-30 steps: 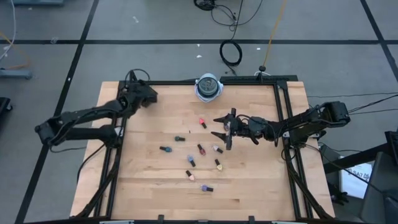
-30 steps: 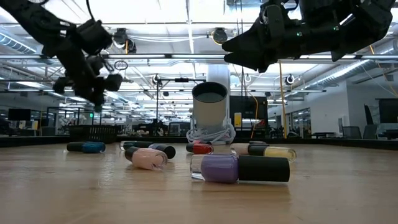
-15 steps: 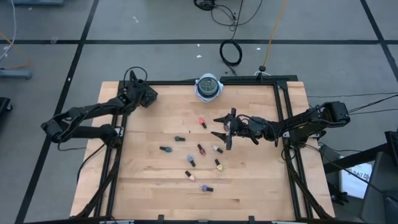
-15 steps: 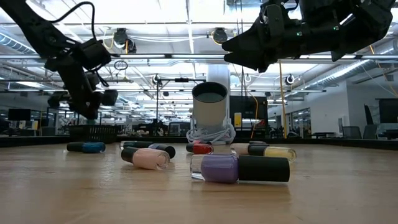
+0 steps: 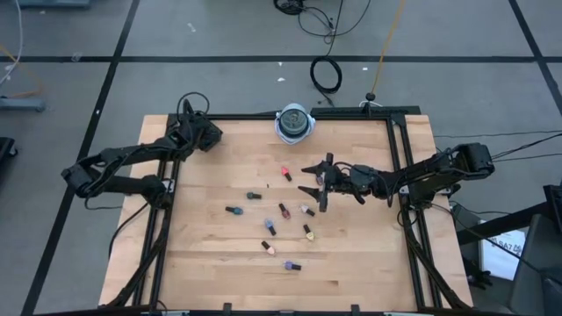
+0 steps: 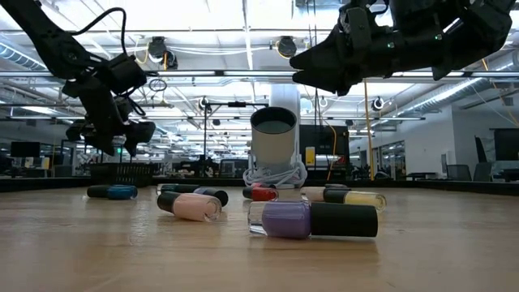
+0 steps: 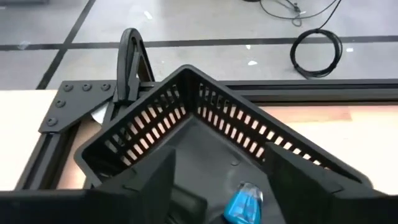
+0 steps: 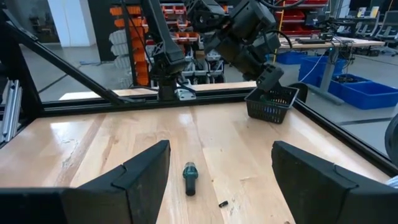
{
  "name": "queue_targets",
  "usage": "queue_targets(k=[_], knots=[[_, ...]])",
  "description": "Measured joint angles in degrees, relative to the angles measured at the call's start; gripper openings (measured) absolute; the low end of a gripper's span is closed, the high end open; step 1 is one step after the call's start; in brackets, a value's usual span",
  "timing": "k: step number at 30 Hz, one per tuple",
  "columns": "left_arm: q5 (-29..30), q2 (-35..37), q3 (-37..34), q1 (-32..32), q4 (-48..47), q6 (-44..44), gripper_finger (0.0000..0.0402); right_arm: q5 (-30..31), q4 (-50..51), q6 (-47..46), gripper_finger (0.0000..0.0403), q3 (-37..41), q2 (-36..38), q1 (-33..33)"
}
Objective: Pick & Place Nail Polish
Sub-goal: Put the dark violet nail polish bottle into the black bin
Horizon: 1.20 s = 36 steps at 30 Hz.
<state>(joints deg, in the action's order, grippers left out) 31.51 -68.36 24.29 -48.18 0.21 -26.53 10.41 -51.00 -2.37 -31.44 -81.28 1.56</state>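
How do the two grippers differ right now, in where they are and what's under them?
The left gripper hangs at the table's far left corner over the black basket, where a blue bottle lies. The right gripper hovers mid-table over the scattered bottles, a dark green one ahead of it. Both are open and hold nothing.

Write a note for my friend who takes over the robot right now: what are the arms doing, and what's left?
Left gripper: open over the black basket at the table's far left corner; a blue bottle lies inside.
Right gripper: open, empty, above mid-table.
Done: at least two bottles in the basket.
Left: about ten bottles lie on the table, among them a purple bottle and a teal bottle.
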Motion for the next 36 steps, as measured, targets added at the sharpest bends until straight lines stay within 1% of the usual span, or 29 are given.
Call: queue_targets(k=[5, 7, 9, 11, 14, 17, 21, 24, 29, 31, 32, 34, 36], knots=[[-0.93, 0.03, 0.00, -0.03, 0.01, 0.85, 0.0289, 0.02, 3.29, -1.36, 0.0265, 0.00, 0.21, 0.00], [-4.21, 0.48, 0.00, -0.03, -0.01, 0.95, 0.0297, 0.07, 5.59, -3.53, 0.0265, 0.00, 0.52, 0.02], [-9.24, 1.09, 0.00, 0.00, 0.66, 1.77, 0.0302, 0.55, 9.01, -5.80, 0.0264, -0.01, 0.59, 0.04], [-14.54, 1.83, 0.00, 0.56, 3.10, 3.66, 0.0305, 2.99, 14.36, -7.68, 0.0262, 0.00, 0.59, 0.53], [-21.24, 3.44, 0.02, 2.01, 8.30, 6.30, 0.0304, 10.01, 24.22, -12.09, 0.0257, -0.01, 0.59, 1.53], [-26.43, 5.48, 0.02, 3.98, 14.16, 7.81, 0.0301, 15.70, 32.86, -18.73, 0.0254, -0.01, 0.59, 2.08], [-31.93, 6.59, 0.02, 7.44, 22.99, 8.48, 0.0305, 19.73, 38.59, -23.19, 0.0252, 0.00, 0.59, 1.96], [-34.11, 6.60, 0.07, 10.39, 28.06, 8.66, 0.0307, 19.66, 39.35, -23.97, 0.0251, -0.01, 0.26, 0.81], [-34.16, 6.58, 0.07, 15.08, 30.31, 9.90, 0.0303, 19.48, 38.71, -23.91, 0.0251, -0.02, -2.51, -0.76], [-34.58, 6.56, 0.07, 17.29, 31.79, 13.50, 0.0298, 18.90, 38.88, -23.89, 0.0251, 0.00, -4.22, -1.24], [-34.95, 6.56, 0.07, 18.50, 32.76, 15.72, 0.0295, 17.66, 38.25, -23.92, 0.0251, 0.00, -5.19, -1.59], [-36.05, 6.56, 0.07, 21.00, 34.38, 20.60, 0.0288, 15.15, 35.97, -23.99, 0.0251, 0.00, -7.06, -2.12], [-36.73, 6.57, 0.07, 23.39, 35.85, 25.21, 0.0280, 14.43, 34.30, -23.98, 0.0251, 0.00, -8.58, -2.32]])
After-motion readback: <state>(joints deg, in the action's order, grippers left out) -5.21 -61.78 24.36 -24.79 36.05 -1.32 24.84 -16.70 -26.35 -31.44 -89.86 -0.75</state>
